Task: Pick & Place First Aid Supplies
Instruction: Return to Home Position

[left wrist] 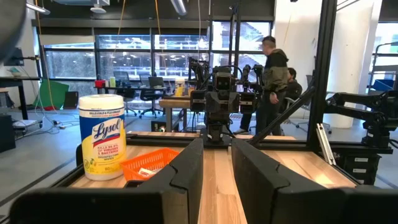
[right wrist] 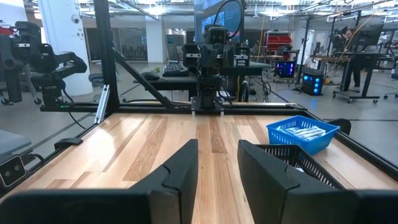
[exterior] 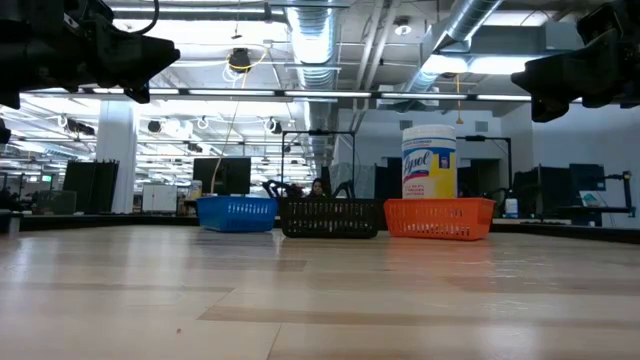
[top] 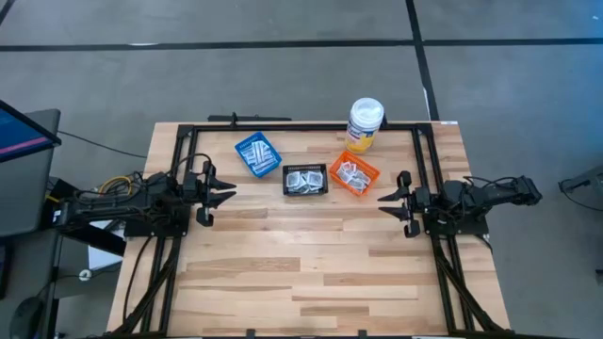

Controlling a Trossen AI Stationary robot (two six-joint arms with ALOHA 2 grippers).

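The left gripper's dark fingers (left wrist: 186, 177) sit closest in its wrist view, spread apart and holding nothing. The left gripper (top: 226, 192) hangs above the left side of the wooden table (exterior: 320, 300). Just ahead of it, towards the far edge, a blue basket (exterior: 237, 213) holds bandage strips (top: 256, 154). Midway between the two grippers, a black basket (exterior: 330, 217) holds white packets (top: 304, 181). An orange basket (exterior: 438, 218), nearest the right gripper (top: 386, 204), holds more packets. Just behind it stands a white canister (exterior: 429, 160) with a yellow label reading "Lysol". The right gripper faces the left one, its fingers parted and empty.
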